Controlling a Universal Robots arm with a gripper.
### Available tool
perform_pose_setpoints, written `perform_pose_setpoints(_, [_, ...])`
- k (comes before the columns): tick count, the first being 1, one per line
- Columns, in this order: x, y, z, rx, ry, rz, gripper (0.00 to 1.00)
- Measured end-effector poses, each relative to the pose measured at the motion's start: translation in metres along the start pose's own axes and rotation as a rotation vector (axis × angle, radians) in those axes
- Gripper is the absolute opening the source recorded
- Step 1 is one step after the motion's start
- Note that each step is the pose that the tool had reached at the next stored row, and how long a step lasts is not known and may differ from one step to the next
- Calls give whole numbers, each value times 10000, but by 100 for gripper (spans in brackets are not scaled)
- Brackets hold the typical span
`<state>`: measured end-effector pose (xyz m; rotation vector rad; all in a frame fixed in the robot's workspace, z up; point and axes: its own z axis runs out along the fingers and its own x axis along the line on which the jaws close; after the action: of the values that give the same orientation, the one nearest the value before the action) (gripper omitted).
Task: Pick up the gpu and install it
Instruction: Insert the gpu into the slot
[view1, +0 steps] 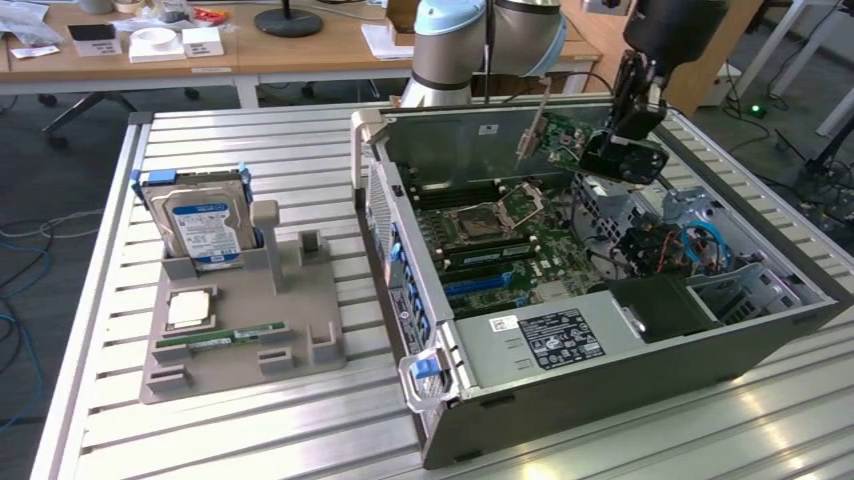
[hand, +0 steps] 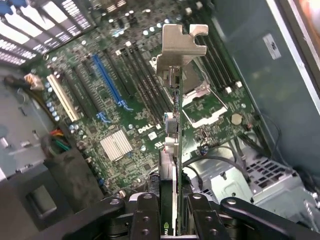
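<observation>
Claw (hand: 170, 212) clamped on gpu (hand: 174, 140), mid-frame above motherboard (hand: 85, 125); I'd keep its edge parallel to blue slot (hand: 107, 82), no tilt.

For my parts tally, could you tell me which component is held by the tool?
The gpu, clamped edge-on in the tool over the open case; the hard drive, processor and memory stick all sit on the grey stand.

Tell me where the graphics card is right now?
The graphics card is clamped in the gripper, hanging above the motherboard inside the open computer case, on the exterior view's right.
</observation>
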<state>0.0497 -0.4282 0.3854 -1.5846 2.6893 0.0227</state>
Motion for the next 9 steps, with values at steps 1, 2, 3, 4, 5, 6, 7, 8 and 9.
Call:
perform_pose_setpoints(1, [0, 0, 4, -5, 1, -176, 26])
perform_pose_setpoints(2, [0, 0, 8, -9, 1, -352, 26])
perform_pose_setpoints(3, [0, 0, 11, -14, 1, -526, 26])
perform_pose_setpoints(4, [0, 0, 15, -18, 2, -704, 26])
perform_pose_setpoints(5, [1, 0, 19, -23, 2, -891, 26])
perform_pose_setpoints(6, [1, 0, 23, -27, 2, -1069, 26])
perform_pose_setpoints(7, [1, 0, 26, -31, 3, -1248, 26])
perform_pose_setpoints(8, [1, 0, 30, -36, 3, -1427, 26])
perform_pose_setpoints(9, [1, 0, 33, -40, 4, -1608, 26])
